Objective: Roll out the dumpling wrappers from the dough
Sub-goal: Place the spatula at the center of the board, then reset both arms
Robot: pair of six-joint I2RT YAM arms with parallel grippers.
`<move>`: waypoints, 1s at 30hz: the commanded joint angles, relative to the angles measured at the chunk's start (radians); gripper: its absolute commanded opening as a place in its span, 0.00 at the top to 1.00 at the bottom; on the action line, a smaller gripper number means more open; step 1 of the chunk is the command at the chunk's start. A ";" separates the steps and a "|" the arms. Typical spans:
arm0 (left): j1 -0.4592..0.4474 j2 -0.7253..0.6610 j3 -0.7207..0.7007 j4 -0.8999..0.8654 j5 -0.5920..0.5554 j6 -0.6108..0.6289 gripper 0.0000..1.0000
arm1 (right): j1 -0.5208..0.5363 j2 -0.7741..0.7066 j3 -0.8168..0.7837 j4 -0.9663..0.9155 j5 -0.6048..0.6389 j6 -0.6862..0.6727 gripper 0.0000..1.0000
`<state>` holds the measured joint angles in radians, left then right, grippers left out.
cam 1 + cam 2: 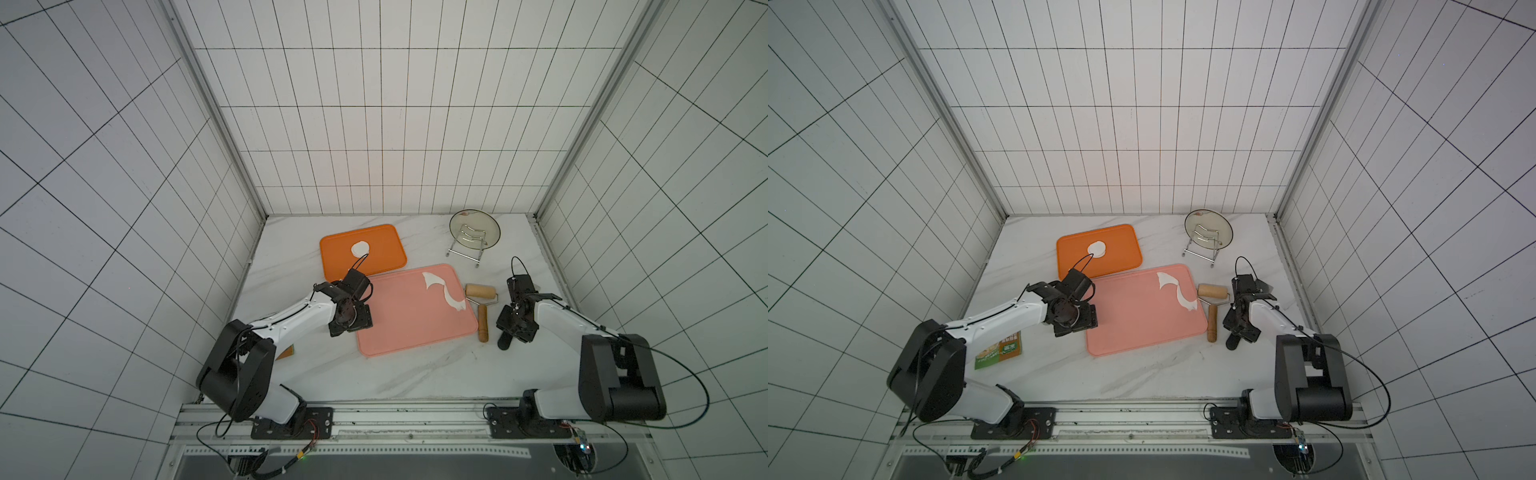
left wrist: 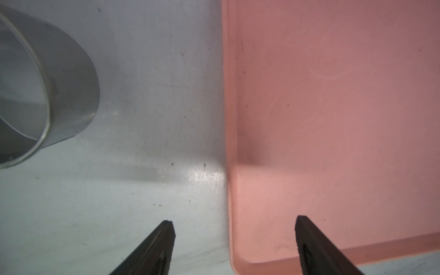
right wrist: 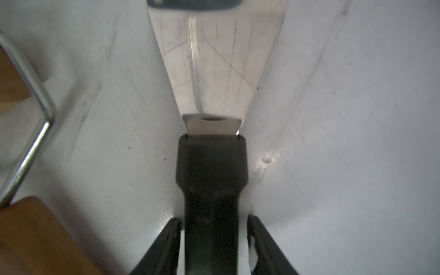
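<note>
orange tray (image 1: 384,254) | pink board (image 1: 415,322) | rolling pin (image 1: 482,316) | glass lid (image 1: 473,226) in rack (image 1: 464,252)

The tabletop (image 1: 415,374) is white, marble-look, glossy and scuffed; the pink board (image 1: 415,328) is matt plastic, faintly scratched; the orange tray (image 1: 386,255) is smooth plastic; the roller (image 1: 482,320) is pale wood on a shiny wire frame (image 3: 31,142); the scraper (image 3: 212,95) has a mirror-polished metal blade and a matt black handle; the ring (image 2: 69,83) is dull brushed steel; the lid (image 1: 474,222) is clear glass on a chromed wire rack (image 1: 465,245); dough (image 1: 432,280) and wrapper (image 1: 360,248) look matt white.
</note>
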<state>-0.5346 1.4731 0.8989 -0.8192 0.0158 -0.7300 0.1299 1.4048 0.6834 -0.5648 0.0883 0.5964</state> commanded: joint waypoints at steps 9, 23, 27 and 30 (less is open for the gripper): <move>0.020 -0.045 -0.006 0.019 -0.021 -0.008 0.20 | -0.013 -0.047 0.017 -0.061 -0.002 0.016 0.60; 0.114 -0.138 0.082 0.005 -0.126 0.018 0.08 | 0.164 -0.244 0.148 -0.076 0.110 -0.102 0.41; 0.139 -0.158 0.141 0.003 -0.211 0.054 0.01 | 0.175 -0.237 0.199 -0.019 0.108 -0.129 0.38; 0.143 -0.161 0.177 0.010 -0.367 0.064 0.01 | 0.175 -0.216 0.228 0.064 0.113 -0.177 0.27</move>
<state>-0.3973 1.3266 1.0355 -0.8268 -0.1856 -0.6941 0.3012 1.1706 0.8616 -0.5804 0.1684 0.4778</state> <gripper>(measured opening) 0.985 0.713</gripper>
